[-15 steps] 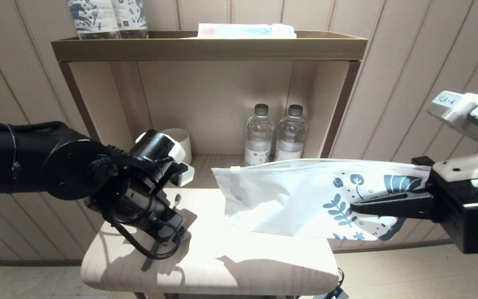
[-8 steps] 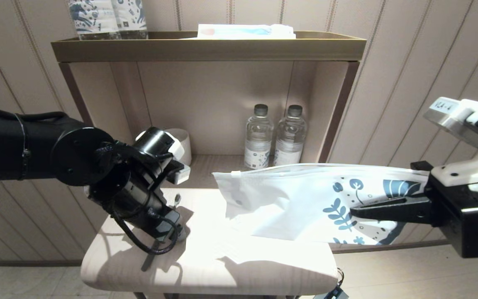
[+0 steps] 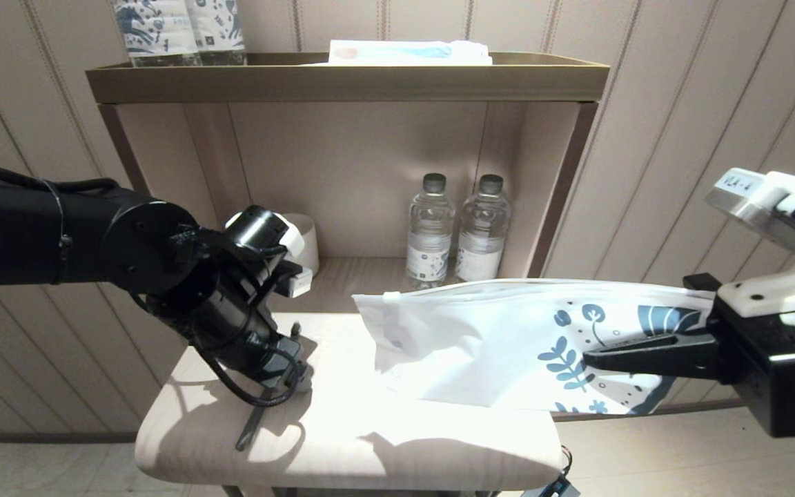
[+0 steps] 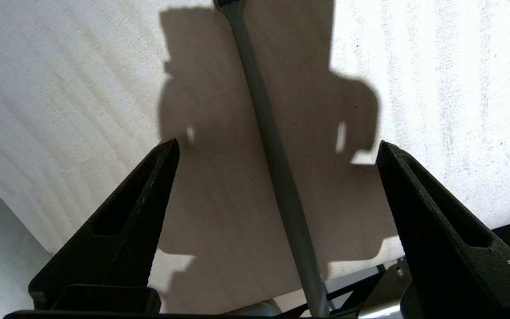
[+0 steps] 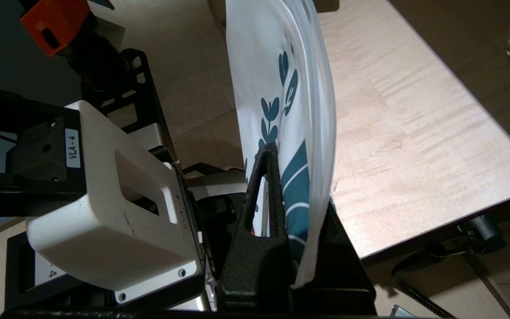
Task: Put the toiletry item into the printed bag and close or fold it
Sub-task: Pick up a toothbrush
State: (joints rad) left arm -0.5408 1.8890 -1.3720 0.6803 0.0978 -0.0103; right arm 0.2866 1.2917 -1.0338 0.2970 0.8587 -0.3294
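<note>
Your left gripper (image 3: pixel 294 369) has stayed just above the small table (image 3: pixel 342 442) over the last second, while the right gripper (image 3: pixel 594 359) keeps the printed bag (image 3: pixel 480 338) pinched and raised. At the left wrist, its 2 fingers (image 4: pixel 148 186) stand spread astride the toothbrush (image 4: pixel 272 150), not yet grasping. At the right wrist, the bag is clamped; closing the left gripper comes next.

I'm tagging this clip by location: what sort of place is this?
Probably a hotel room or a mock-up of one: two sealed water bottles in a built-in wall niche, a small pale wooden table, panelled walls, and guest-style packs on the top shelf.
</note>
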